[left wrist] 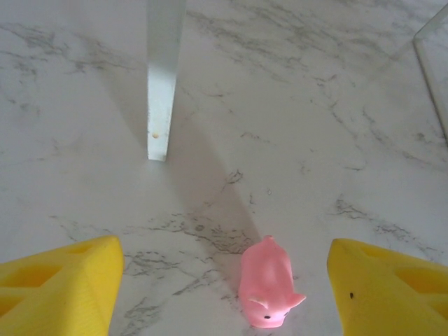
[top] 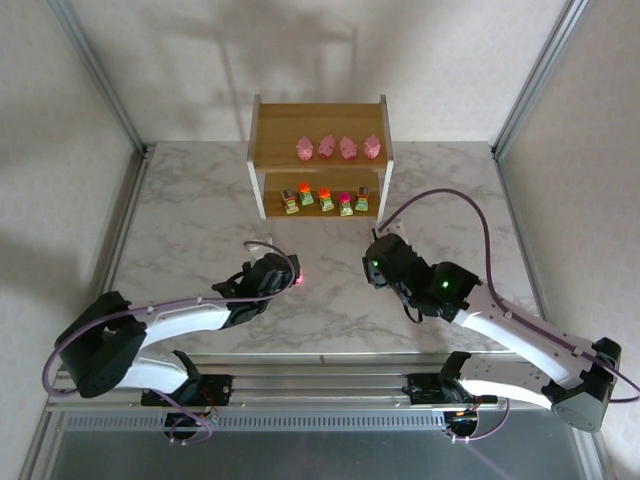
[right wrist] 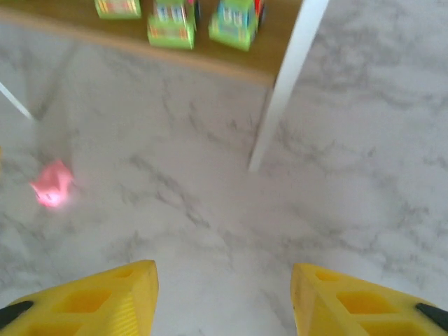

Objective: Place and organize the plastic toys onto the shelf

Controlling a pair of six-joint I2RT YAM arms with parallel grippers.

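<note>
Overhead, the shelf (top: 320, 118) stands at the far side of the surface (top: 200, 230), which is white marble-look with fine grey veins. It has two light-brown wood boards, thin white side panels and slim white legs. On the top board sit four pink figures (top: 326, 147) in a row, rounded and opaque. On the lower board are five blocky toys (top: 326, 198) with square green bases and caps of orange, magenta or brown, set in a loose line. A fifth pink pig (left wrist: 268, 290) lies on the bare surface in front of the shelf, well apart from it. It is a smooth, plump piece with a small ear and a dark eye dot, its snout toward the camera in the left wrist view. The left gripper (left wrist: 225, 269) hangs over it with jaws wide. The ribbed yellow wedge fingers (left wrist: 59, 287) stand either side, and the pig lies nearer the right-hand one without touching either. One square white shelf leg (left wrist: 162, 77) stands just beyond. The right gripper (right wrist: 224, 294) hangs over bare marble before the shelf's right front leg. Its jaws are parted with nothing between them, and its wrist view is blurred.
</note>
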